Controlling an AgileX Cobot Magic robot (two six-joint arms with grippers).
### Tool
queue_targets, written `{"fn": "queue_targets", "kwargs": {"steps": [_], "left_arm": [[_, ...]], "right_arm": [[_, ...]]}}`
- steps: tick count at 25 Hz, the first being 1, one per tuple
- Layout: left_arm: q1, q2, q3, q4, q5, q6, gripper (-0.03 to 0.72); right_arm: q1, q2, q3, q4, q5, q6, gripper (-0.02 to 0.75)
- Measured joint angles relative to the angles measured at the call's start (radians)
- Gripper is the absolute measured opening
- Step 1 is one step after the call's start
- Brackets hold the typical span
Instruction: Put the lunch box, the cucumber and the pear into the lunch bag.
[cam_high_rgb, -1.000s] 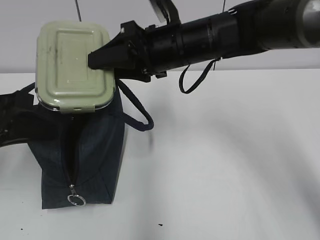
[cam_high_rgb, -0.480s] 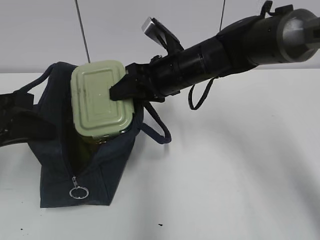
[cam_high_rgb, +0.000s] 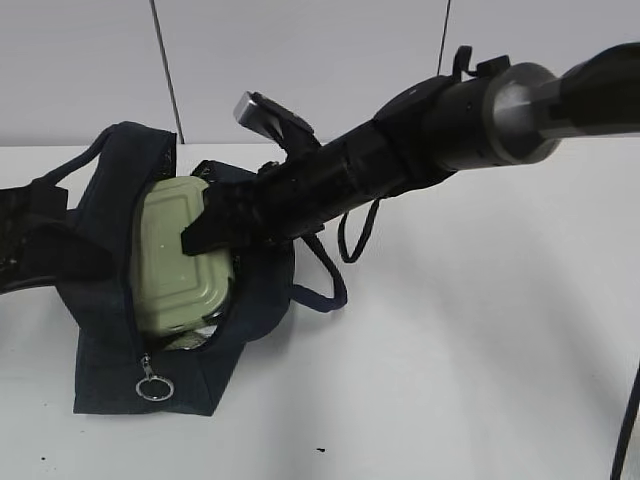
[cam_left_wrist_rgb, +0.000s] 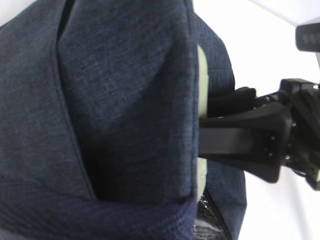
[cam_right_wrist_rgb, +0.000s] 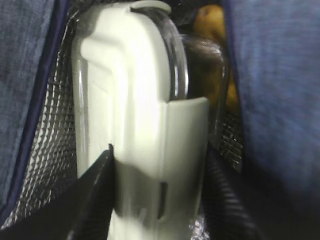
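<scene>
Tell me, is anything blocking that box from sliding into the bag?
Nothing visible does. The box, gripped by the right claw, is already partway through the bag's open mouth. A yellowish fruit sits deeper inside beside it, not across its path.

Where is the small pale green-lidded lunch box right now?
The pale green-lidded lunch box sits partly inside the open dark navy fabric lunch bag at the left of the exterior view, gripped on its edge by the right gripper.
</scene>
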Motion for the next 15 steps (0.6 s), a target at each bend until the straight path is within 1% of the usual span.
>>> {"fn": "queue_targets", "kwargs": {"steps": [3,7,9,13,15], "left_arm": [[0.000,0.000,0.000,0.000,-0.002,0.000,-0.019],[0.000,0.000,0.000,0.000,-0.004,0.000,-0.019],[0.000,0.000,0.000,0.000,-0.005,0.000,-0.019],[0.000,0.000,0.000,0.000,-0.003,0.000,-0.019],[0.000,0.000,0.000,0.000,-0.003,0.000,-0.019]], "right_arm": [[0.027,0.009,-0.028,-0.008,-0.018,0.001,0.404],[0.033,0.011,-0.082,-0.005,0.001,0.001,0.490],[0.031,0.011,-0.118,0.000,0.037,0.001,0.515],[0.007,0.004,-0.178,-0.017,0.080,0.030,0.528],[-0.004,-0.011,-0.204,-0.075,0.084,0.063,0.530]]}}
